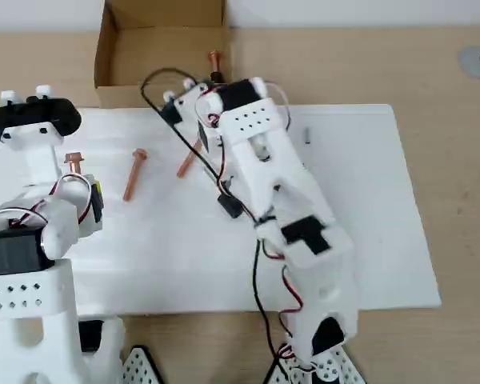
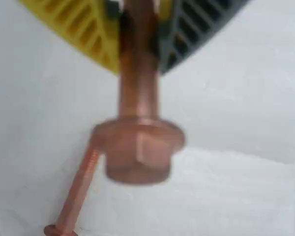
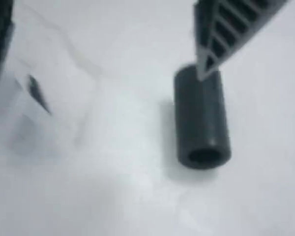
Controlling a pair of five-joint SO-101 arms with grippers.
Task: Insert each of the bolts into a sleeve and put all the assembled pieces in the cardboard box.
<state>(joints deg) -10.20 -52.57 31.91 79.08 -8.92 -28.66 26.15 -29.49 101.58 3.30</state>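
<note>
The left gripper (image 2: 138, 44) is clamped on a bolt (image 2: 137, 147). The right gripper (image 3: 103, 73) stands apart beside a sleeve (image 3: 201, 118) lying on the white sheet (image 1: 368, 240). Loose bolts (image 1: 134, 172) lie centre-left. The cardboard box (image 1: 104, 56), upper left, holds one assembly, so the task is judged early.

White sheet (image 1: 384, 240) spread over the wooden desk (image 1: 456, 184).
It covers the desk's middle, bare wood showing past its right edge, and a grey round cap (image 1: 476, 61) sits at the far right corner.
</note>
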